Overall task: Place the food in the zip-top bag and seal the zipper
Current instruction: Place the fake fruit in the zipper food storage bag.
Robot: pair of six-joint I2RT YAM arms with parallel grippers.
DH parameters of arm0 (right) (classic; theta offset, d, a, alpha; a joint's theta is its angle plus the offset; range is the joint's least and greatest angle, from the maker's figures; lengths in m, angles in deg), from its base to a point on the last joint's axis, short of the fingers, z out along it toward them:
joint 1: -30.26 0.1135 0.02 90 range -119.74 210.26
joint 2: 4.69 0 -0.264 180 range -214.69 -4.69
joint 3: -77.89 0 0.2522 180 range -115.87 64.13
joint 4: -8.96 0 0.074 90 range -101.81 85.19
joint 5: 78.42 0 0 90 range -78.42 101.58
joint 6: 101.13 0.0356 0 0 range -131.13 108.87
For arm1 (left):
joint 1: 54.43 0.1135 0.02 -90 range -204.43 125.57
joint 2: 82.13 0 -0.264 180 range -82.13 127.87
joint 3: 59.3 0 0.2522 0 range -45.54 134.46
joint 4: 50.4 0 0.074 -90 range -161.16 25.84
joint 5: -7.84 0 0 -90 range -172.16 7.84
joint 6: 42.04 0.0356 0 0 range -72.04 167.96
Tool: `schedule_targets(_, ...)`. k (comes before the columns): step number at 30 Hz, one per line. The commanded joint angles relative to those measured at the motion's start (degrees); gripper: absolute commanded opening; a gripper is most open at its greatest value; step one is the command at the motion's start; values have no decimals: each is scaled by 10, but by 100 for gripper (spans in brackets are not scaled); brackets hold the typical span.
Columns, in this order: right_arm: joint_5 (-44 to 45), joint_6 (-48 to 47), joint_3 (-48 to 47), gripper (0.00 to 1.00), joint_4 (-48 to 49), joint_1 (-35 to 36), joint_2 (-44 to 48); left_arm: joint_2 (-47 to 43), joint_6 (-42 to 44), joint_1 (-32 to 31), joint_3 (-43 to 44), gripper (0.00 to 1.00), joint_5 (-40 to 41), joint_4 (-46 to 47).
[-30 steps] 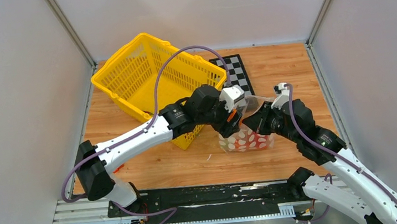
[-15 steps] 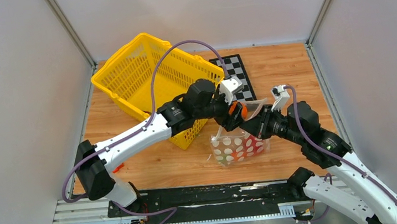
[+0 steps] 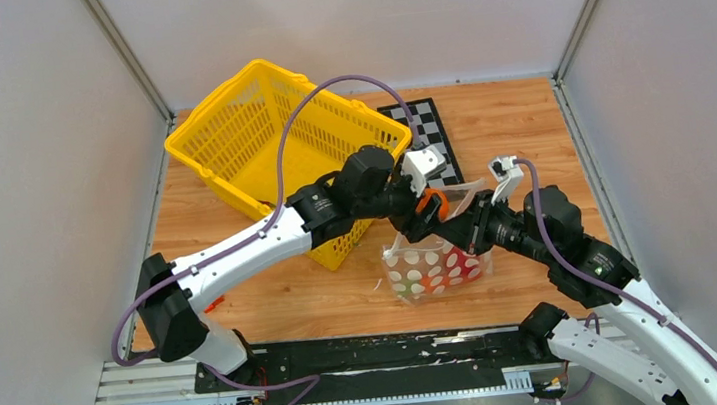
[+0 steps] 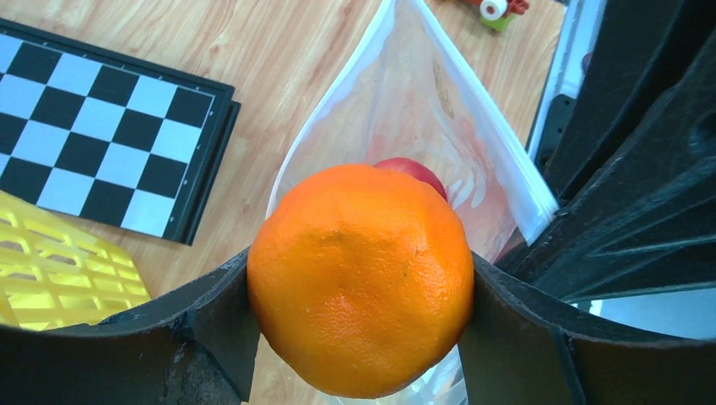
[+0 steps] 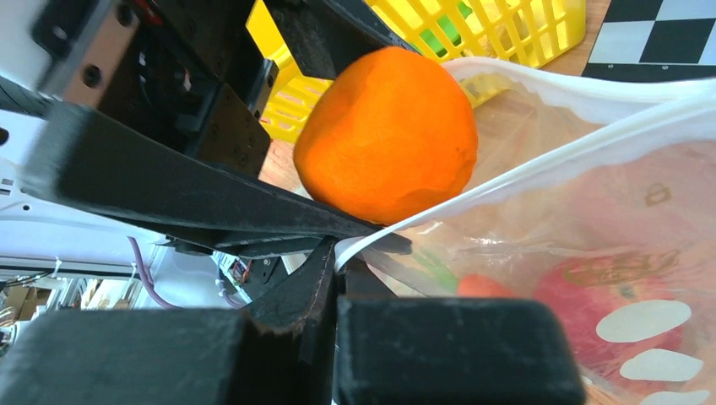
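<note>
Jaws: left gripper (image 4: 363, 325) clamped on orange (image 4: 359, 270); right gripper (image 5: 338, 257) pinching zip-top bag (image 5: 608, 245) rim. Risk: orange may catch rim, roll away.

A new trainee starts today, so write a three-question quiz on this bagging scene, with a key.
1. True or false: the left gripper holds the orange at the open mouth of the bag.
2. What is the right gripper pinching? A the basket; B the bag's rim; C the chessboard.
3. Name the colour of the round food already in the bag, seen just behind the orange.
Key: 1 true; 2 B; 3 red.
</note>
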Motion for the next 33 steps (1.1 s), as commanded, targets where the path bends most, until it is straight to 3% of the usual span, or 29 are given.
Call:
schedule_targets(1, 12, -3, -8, 0, 88, -2, 3, -6, 32, -33, 2, 71, 61, -33)
schedule_targets(5, 10, -3, 0, 0, 110, -1, 9, -5, 48, -46, 9, 71, 141, -60)
schedule_targets(11, 24, -5, 6, 0, 109, -2, -1, -16, 71, -64, 16, 71, 191, -71)
schedule_targets(20, -22, -40, 20, 0, 139, -2, -9, -38, 133, -66, 26, 68, 30, -110)
schedule_targets(25, -77, -117, 19, 0, 144, -2, 3, -79, 170, -66, 9, 67, -34, -125)
schedule_targets(33, -164, -223, -8, 0, 100, -1, 1, -70, 234, -66, 62, 67, -119, -227)
